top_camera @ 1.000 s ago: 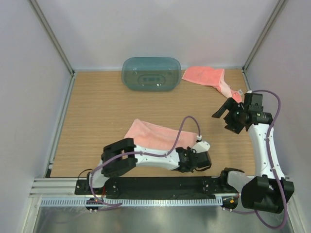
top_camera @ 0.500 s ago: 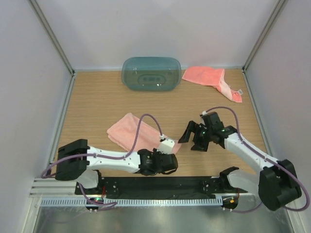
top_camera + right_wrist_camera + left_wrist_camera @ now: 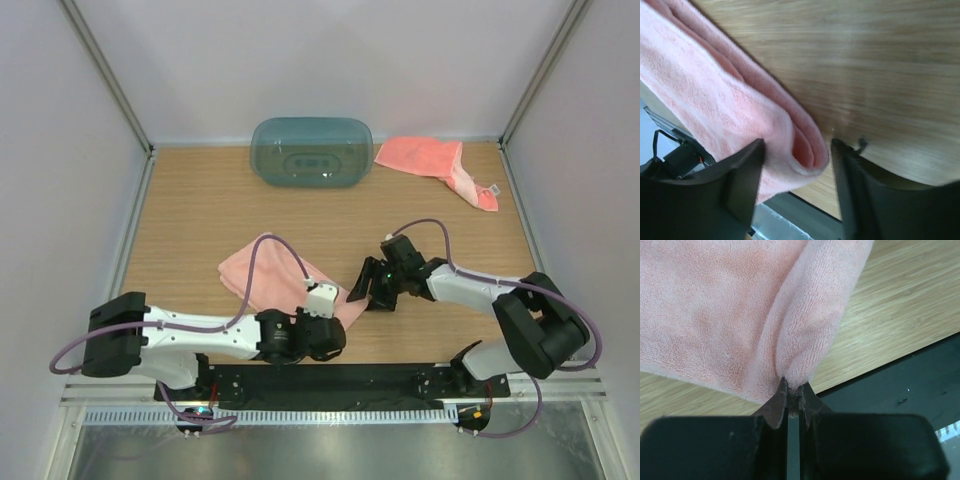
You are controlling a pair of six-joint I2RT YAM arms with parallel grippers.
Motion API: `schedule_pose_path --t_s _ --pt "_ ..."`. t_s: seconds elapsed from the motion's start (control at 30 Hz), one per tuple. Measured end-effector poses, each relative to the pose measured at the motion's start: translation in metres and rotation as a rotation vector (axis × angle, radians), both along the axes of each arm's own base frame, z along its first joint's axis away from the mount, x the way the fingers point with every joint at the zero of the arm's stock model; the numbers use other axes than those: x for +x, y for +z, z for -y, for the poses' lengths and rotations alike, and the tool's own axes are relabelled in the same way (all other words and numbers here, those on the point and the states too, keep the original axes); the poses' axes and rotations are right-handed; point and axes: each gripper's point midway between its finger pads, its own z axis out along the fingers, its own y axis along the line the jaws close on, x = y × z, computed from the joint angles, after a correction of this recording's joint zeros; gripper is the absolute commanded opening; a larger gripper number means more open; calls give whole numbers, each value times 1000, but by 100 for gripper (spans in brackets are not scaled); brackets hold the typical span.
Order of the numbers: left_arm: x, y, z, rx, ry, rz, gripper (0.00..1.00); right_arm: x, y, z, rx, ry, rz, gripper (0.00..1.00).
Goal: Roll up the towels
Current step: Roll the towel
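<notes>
Fold edge of the salmon-pink terry towel, lying near-centre on the wooden table, sits pinched in the clenched left gripper. The right gripper straddles the neighbouring corner, fingers apart, presumably to anchor both ends for rolling.

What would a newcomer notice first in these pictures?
A pink towel lies folded near the front of the table, the left gripper pinching its edge and the right gripper open astride its corner. A second towel lies at the far right beside a teal tub.
</notes>
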Motion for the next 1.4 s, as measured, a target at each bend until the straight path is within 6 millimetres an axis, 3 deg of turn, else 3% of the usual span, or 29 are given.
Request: schedule_pose_path --t_s 0.07,0.1,0.17,0.2,0.27,0.6,0.83,0.87,0.93,0.97,1.0,1.1,1.2,1.4 --pt "-1 3 -1 -22 7 -1 0 4 -5 -1 -8 -7 -1 45" --pt "-1 4 -2 -31 11 -3 0 5 -7 0 -15 -10 -4 32" --pt "-2 4 -4 -47 15 -3 0 5 -10 0 -26 -9 -8 21" --pt "-3 4 -5 -55 16 -4 0 6 -10 0 -27 -8 -8 9" --pt "-4 2 -8 -64 22 -7 0 7 -9 -1 -27 -3 -1 1" --pt "-8 3 -9 -117 35 -1 0 9 5 1 -54 18 19 1" --pt "-8 12 1 -174 35 1 0 3 19 20 -111 19 65 1" --pt "-8 13 2 -181 35 1 0 2 19 23 -117 18 66 12" --pt "-8 17 7 -200 35 3 0 1 20 31 -137 13 63 43" --pt "-8 18 8 -203 33 0 0 1 18 37 -162 6 64 69" --pt "-9 18 9 -203 29 -4 0 2 16 45 -192 -5 64 76" --pt "-12 14 9 -194 21 -18 0 4 12 66 -275 -25 65 87" --pt "-14 14 10 -199 20 -31 0 5 20 79 -325 -46 75 95" --pt "-17 18 12 -233 39 -56 0 20 69 101 -378 -119 198 98"
